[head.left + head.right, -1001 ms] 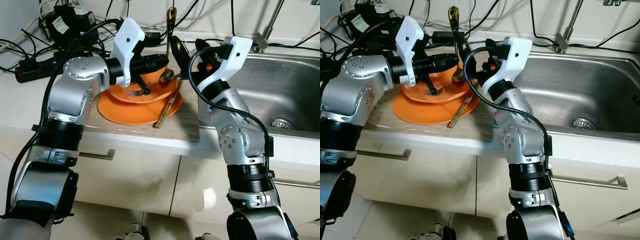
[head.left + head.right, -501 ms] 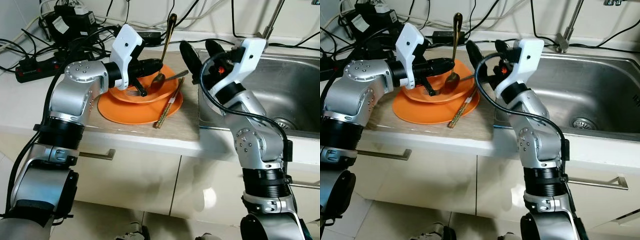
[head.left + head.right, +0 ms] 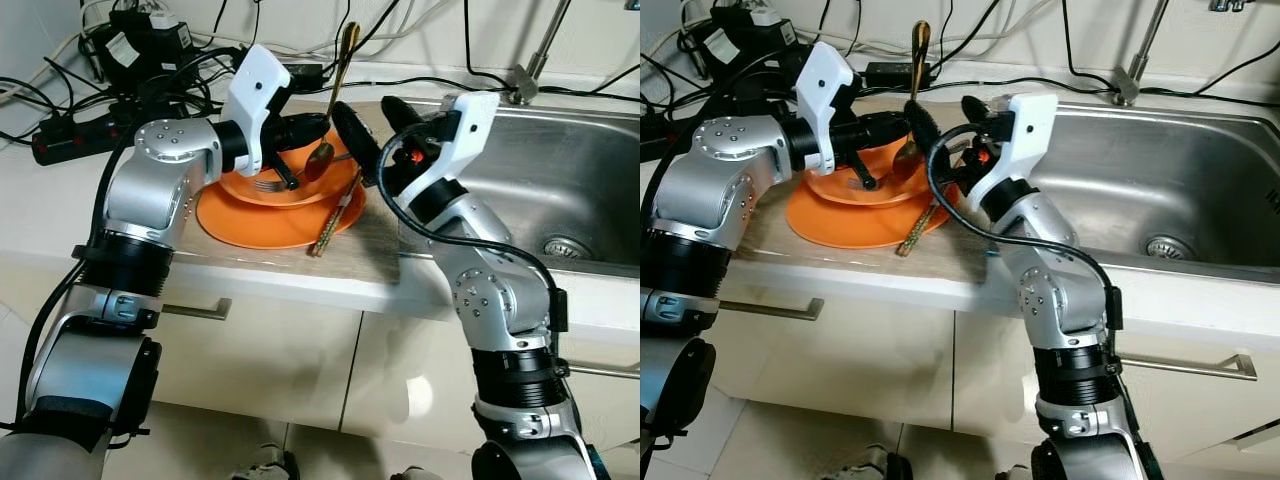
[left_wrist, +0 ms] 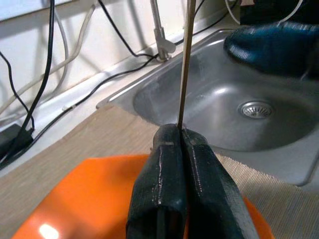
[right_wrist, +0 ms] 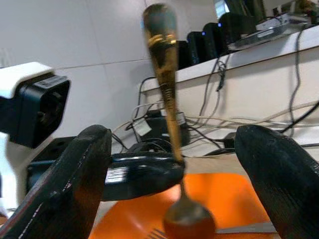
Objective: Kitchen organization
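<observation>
The left gripper [image 4: 180, 144] has its two black fingers pressed together on the thin neck of a long gold-coloured metal spoon [image 3: 336, 90], which stands nearly upright — bowl down over the plates, handle tip up toward the wall. The left wrist view shows the clamp best: the stem rises straight out from between the closed fingertips, with the sink behind it. The right wrist view looks at the same spoon from the other side and shows its dark bowl hanging just below the left gripper's fingers, above the orange.

The right gripper [image 5: 174, 164] is spread wide, one finger on each side of the spoon without touching it; from the head views it sits beside the spoon on the sink side.

Under the spoon, two round orange plates [image 3: 250, 222] are stacked on a wood-patterned mat on the white countertop, near its edge by the stainless steel sink [image 3: 1160, 170]. A silver fork [image 3: 266, 183] lies in the upper plate, and a pair of patterned brown chopsticks [image 3: 335, 222] rests across the plates' rim on the sink side, ends pointing to the counter's front edge. At the back left corner of the counter sits a tangle of black cables and power adapters [image 3: 135, 45].
</observation>
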Available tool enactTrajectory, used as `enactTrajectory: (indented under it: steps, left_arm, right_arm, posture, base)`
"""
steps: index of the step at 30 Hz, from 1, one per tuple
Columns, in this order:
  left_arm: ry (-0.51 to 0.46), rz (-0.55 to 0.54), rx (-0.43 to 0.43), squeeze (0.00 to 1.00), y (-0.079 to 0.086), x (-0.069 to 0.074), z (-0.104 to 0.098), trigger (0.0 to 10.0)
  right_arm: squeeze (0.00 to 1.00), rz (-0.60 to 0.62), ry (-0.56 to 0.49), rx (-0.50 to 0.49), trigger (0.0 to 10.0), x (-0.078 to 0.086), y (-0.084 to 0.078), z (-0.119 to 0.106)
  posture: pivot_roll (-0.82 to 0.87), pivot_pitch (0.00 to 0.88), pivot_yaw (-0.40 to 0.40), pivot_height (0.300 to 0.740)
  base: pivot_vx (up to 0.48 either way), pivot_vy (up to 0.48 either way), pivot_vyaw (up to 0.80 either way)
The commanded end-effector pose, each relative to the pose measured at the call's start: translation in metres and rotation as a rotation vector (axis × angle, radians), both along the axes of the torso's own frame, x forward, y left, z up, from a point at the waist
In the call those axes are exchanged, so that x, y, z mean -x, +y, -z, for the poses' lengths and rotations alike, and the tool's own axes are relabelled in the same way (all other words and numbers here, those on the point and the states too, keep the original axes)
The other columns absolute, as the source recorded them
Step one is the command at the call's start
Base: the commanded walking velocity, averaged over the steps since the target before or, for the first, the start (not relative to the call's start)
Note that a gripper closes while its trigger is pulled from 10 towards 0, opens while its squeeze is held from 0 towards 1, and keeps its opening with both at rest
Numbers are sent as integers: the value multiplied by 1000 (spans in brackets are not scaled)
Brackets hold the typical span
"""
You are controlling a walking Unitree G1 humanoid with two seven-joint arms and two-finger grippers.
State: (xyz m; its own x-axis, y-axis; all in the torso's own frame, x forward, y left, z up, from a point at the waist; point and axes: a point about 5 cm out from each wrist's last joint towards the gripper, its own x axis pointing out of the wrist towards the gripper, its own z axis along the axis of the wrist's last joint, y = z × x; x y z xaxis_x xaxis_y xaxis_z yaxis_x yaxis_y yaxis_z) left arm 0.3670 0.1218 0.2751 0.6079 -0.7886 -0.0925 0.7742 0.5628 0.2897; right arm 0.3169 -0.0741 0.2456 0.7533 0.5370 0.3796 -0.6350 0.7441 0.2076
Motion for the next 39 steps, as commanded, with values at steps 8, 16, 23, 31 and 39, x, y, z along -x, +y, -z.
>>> enactTrajectory:
  steps: [8,16,23,31,39]
  left_arm:
    - [-53,31,-17,0,-3,5,-12,0]
    - [-63,59,-14,0,-9,9,-14,0]
    - [-75,88,-6,0,-14,15,-18,0]
    - [-86,112,-8,0,-17,20,-21,0]
    - [-84,105,-13,0,-16,21,-20,0]
  right_arm:
    - [0,75,-124,54,10000,-4,0,-17]
    - [0,125,-163,88,10000,-8,2,-18]
    - [0,160,-164,94,10000,-13,6,-15]
    - [0,198,-202,83,0,-17,10,-20]
    - [0,216,-213,71,0,-18,11,-21]
  posture:
    - [20,4,55,707]
    - [16,7,59,707]
    - [20,9,59,707]
    - [26,10,57,707]
    - [27,15,53,707]
  base:
    - [0,0,0]
    - [0,0,0]
    - [0,0,0]
    - [0,0,0]
    - [0,0,0]
